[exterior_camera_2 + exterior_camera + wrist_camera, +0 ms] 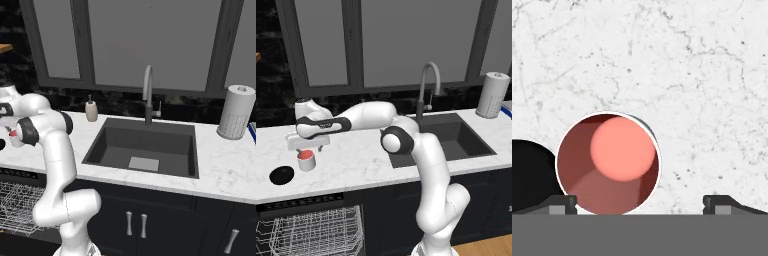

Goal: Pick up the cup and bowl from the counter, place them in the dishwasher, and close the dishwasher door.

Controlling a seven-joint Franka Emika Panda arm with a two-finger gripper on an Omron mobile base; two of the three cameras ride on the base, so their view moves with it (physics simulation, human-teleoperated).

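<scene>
The cup [306, 161], pale outside and red-pink inside, stands upright on the white marble counter [351, 160]. My gripper [308, 149] hovers just above it, open. In the hand view the cup [608, 162] sits off-centre, close to the left fingertip [562, 204], and the gripper [639, 205] holds nothing. The black bowl [282, 175] lies a little left of the cup, nearer the counter's front edge, and shows as a dark shape, the bowl [529, 175]. Below the counter the dishwasher [301, 202] stands open with its white wire rack [311, 235] pulled out. Its door is out of view.
A dark sink [448, 140] with a grey faucet [428, 80] lies to the right of my arm. A paper towel roll [492, 95] stands at the far right. A beige soap dispenser [91, 110] sits behind the sink's left corner. Windows and a dark wall back the counter.
</scene>
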